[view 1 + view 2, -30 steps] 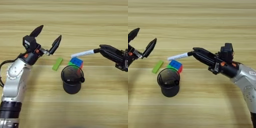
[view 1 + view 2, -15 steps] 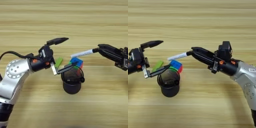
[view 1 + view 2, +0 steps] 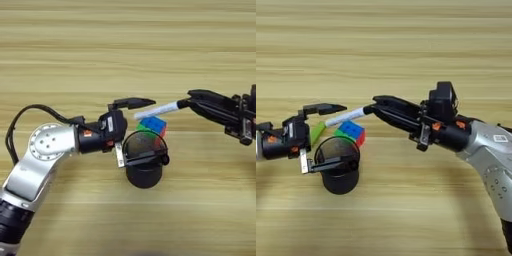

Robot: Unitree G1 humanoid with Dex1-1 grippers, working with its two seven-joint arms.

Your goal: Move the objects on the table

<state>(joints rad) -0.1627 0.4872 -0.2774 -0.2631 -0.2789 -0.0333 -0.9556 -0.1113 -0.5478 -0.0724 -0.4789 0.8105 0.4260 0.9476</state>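
My right gripper (image 3: 374, 109) is shut on the black-capped end of the white marker (image 3: 346, 117), which points left over the puzzle cube (image 3: 352, 131). The black mesh cup (image 3: 338, 169) stands upright just in front of the cube. My left gripper (image 3: 142, 132) is open: its upper finger reaches over the marker's tip, and its lower finger lies across the cup's mouth. The green bar (image 3: 317, 132) lies flat behind the left gripper's body, mostly hidden. The cup, cube and green bar rest on the wooden table (image 3: 125, 40).
My left forearm (image 3: 47, 150) comes in from the lower left. My right forearm (image 3: 481, 145) comes in from the right. Bare wood lies beyond the objects and in front of the cup.
My left gripper has swung right from beside the green bar and turned, so its fingers now bracket the cup's rim and the cube. The right gripper has held the marker nearly still.
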